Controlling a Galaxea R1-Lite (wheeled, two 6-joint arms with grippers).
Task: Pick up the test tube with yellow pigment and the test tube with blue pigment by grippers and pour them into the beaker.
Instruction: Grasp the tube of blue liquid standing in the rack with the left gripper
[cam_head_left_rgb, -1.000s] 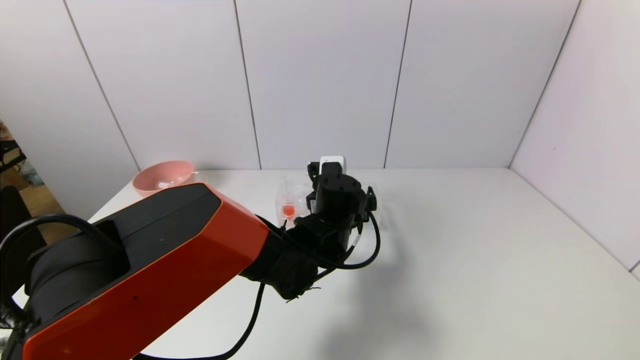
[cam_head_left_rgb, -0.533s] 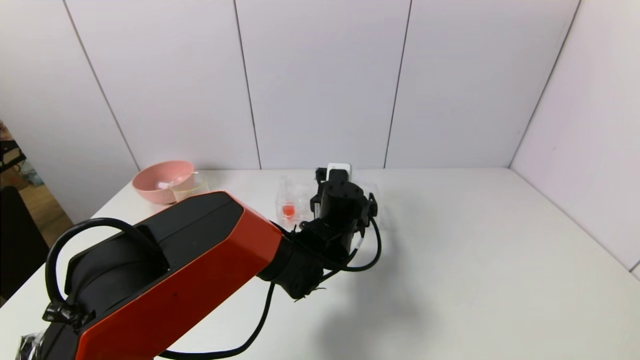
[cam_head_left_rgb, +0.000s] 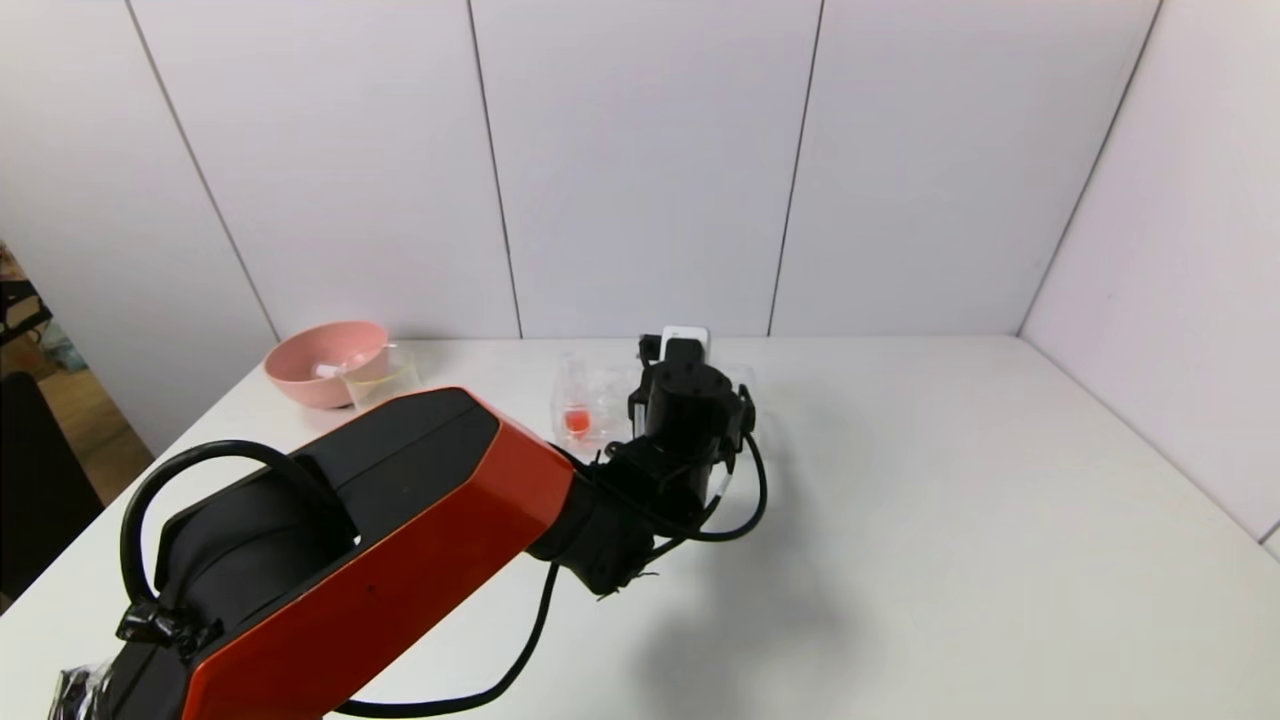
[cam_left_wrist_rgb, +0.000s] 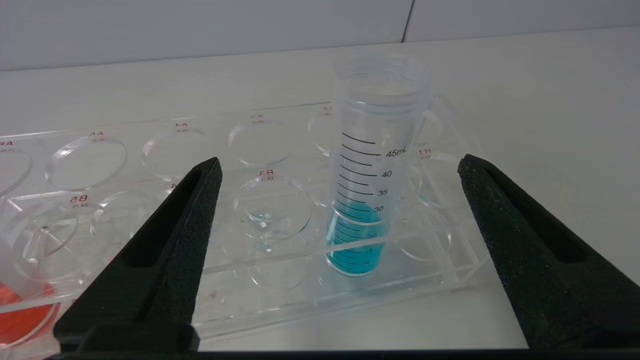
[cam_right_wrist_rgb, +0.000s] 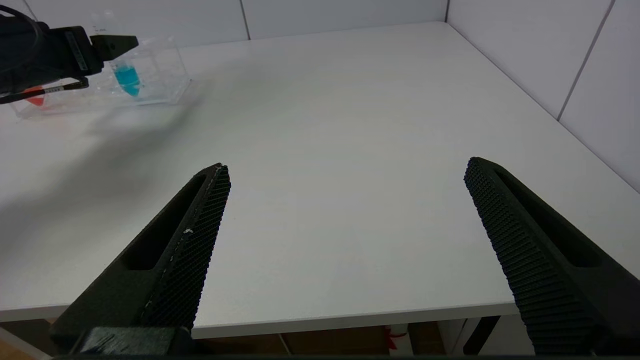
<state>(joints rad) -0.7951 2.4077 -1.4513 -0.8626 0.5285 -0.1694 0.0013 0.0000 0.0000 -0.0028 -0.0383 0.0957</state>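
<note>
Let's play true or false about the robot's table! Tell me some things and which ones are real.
1. The blue tube stands in the clear rack. True.
2. The left end effector is squeezing the blue tube. False: it is open, with the tube between its fingers, untouched.
3. A pink bowl sits at the table's back left. True.
4. The right end effector holds a red tube. False: it is open and holds nothing.

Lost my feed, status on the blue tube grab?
Left gripper open, lined up on the blue test tube, no contact. Tube upright in the clear rack. Right gripper open, idle over the table's near edge. Nothing blocking.
</note>
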